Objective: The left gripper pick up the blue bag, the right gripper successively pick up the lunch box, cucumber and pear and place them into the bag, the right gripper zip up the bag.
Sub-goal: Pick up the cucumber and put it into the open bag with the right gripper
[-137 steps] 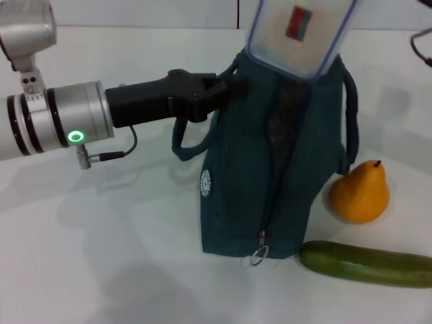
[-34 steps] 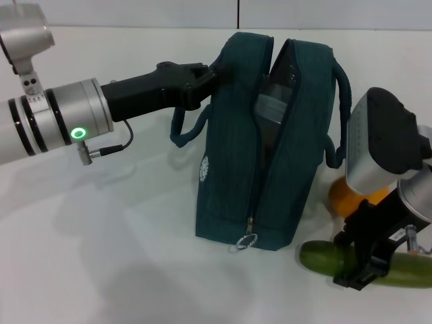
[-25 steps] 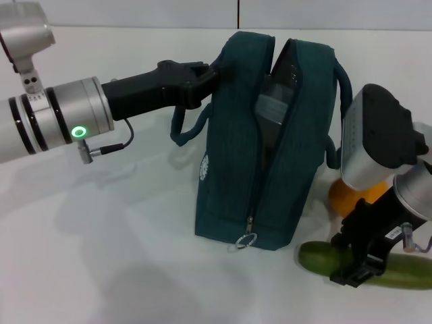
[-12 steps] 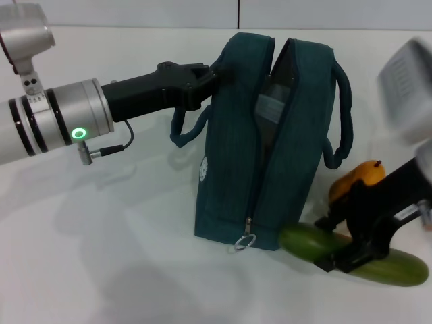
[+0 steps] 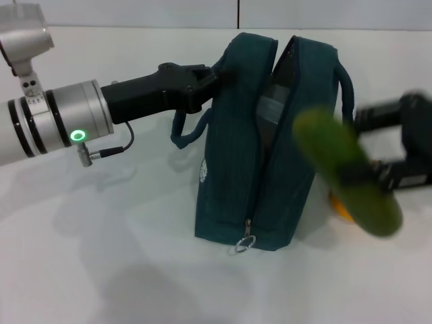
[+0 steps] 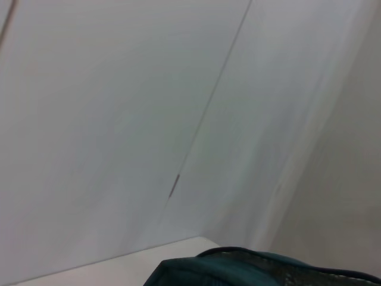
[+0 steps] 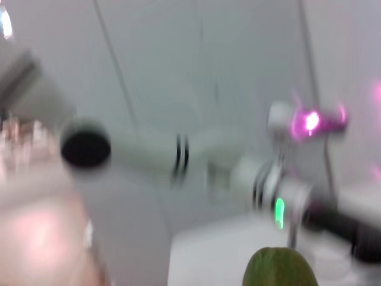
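White table (image 5: pixel 101 256); cucumber (image 5: pixel 347 172) tilted aloft, clamped between right gripper (image 5: pixel 388 177) fingers beside blue bag (image 5: pixel 256 169).

Head view: even, diffuse overhead light; the white table (image 5: pixel 101 270) is bright, with soft grey shadows near and left of the dark teal-blue fabric bag (image 5: pixel 236 175). The long green cucumber (image 5: pixel 347 172) and black right gripper (image 5: pixel 398 175) are smeared by motion blur. Right wrist view: blurred throughout, with a magenta glare spot. Left wrist view: pale, low contrast.
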